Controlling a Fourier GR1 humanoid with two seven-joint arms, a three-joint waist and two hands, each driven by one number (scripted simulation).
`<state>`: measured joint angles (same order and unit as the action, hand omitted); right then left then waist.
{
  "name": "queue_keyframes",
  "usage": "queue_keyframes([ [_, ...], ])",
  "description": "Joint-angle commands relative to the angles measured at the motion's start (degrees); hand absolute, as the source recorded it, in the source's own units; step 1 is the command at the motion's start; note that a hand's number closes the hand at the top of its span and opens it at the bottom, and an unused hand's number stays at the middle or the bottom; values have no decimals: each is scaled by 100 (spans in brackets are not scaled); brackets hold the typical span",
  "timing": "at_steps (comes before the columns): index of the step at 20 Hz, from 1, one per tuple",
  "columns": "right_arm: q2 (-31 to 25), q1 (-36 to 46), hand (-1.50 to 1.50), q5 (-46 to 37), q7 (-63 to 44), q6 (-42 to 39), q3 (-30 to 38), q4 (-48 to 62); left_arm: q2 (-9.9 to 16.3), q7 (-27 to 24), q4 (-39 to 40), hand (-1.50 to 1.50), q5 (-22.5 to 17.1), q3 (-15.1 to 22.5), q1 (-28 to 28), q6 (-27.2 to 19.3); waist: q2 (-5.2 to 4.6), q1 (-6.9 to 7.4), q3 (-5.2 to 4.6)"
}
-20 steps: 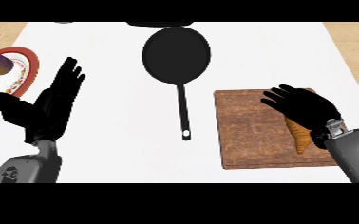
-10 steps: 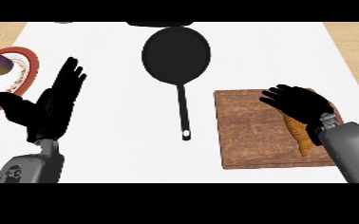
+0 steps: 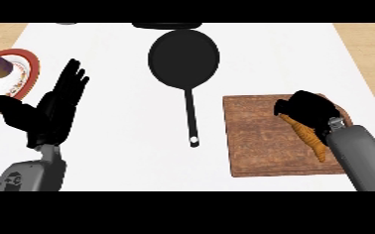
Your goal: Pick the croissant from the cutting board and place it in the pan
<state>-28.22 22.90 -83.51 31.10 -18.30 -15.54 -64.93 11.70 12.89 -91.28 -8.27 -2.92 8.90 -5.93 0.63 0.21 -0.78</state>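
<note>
Our right hand [image 3: 311, 110] has its fingers curled over the upper end of the croissant [image 3: 310, 139], which lies on the cutting board [image 3: 256, 139]. We judge it light, soft and flaky; grasp mid-body. Left hand [image 3: 55, 109] rests open. The pan [image 3: 183, 57] is well apart.

I am at a kitchen counter: a black pan [image 3: 183, 58] ahead and to the left of my right hand [image 3: 311, 110], a wooden cutting board [image 3: 260, 139] beneath it, a red-rimmed plate [image 3: 23, 69] far left.
</note>
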Motion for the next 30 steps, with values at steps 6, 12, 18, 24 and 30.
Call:
queue_keyframes([
  [6,1259,1,150,149,-839,-654,30,-205,-107,125,-143,0,154,115,-86,-84,-42,32,73],
  [12,2765,352,150,582,-2967,-881,431,-371,-80,182,-54,0,13,143,221,81,-84,406,92],
  [18,2808,1389,150,694,-4886,-121,-12,-969,-149,172,38,0,44,356,327,216,-46,768,74],
  [24,2819,2796,150,768,-6785,254,-642,-1100,-162,205,204,0,95,458,584,281,-91,987,52],
  [30,2821,3794,150,1588,-8555,681,-1131,-578,-203,159,384,0,57,439,792,327,-170,1018,50],
])
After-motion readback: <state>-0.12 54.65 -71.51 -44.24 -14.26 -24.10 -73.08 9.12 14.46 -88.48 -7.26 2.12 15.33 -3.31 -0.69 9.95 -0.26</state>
